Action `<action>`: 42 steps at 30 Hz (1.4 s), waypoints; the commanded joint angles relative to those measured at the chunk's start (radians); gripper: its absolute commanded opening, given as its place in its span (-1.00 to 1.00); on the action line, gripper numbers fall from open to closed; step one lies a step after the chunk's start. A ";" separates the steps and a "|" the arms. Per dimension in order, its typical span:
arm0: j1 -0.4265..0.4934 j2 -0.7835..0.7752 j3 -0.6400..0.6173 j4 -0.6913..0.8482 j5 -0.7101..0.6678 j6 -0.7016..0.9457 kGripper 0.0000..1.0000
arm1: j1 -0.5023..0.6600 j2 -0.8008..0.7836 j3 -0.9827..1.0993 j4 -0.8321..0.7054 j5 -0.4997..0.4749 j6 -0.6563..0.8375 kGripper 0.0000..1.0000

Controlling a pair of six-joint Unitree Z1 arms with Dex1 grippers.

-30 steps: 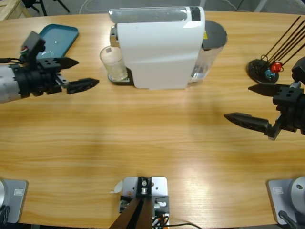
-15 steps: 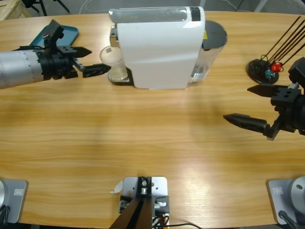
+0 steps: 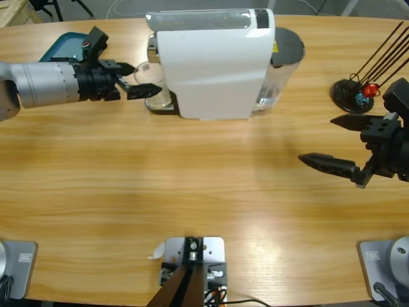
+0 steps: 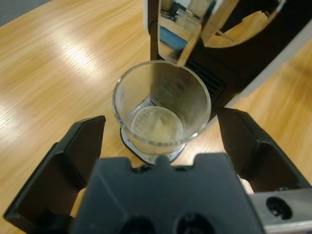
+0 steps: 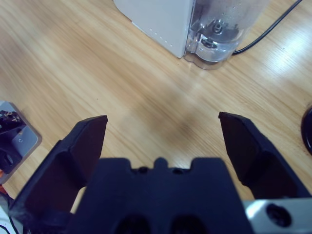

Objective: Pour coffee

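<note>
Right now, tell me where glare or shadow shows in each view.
High view: pale sheen on the long wooden table, soft shadow under the white boxy coffee machine. Left wrist view: bright streaks on the wood; the small clear glass tumbler has a glinting rim. Right wrist view: faint shadow on the wood.

I can read no writing anywhere: the small yellow sticker (image 3: 275, 46) on the white boxy plastic coffee machine (image 3: 211, 64) is too small for me to read.

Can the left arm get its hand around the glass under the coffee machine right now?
Probably yes. The left hand is open with a jaw on either side of the glass, nothing between them. The machine stands close behind, leaving little room.
</note>
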 commanded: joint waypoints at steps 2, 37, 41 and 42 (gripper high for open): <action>0.028 0.073 -0.036 -0.011 -0.038 0.012 0.95 | 0.009 0.025 0.005 0.013 -0.005 0.013 1.00; 0.099 0.002 0.071 -0.008 -0.012 0.040 -0.22 | 0.009 0.034 0.000 0.013 -0.007 0.013 1.00; 0.186 -0.146 0.098 0.038 -0.007 0.031 -0.22 | 0.009 0.035 0.000 0.013 -0.007 0.013 1.00; 0.204 -0.181 0.096 0.059 0.003 0.029 -0.22 | 0.009 0.035 0.000 0.013 -0.007 0.013 1.00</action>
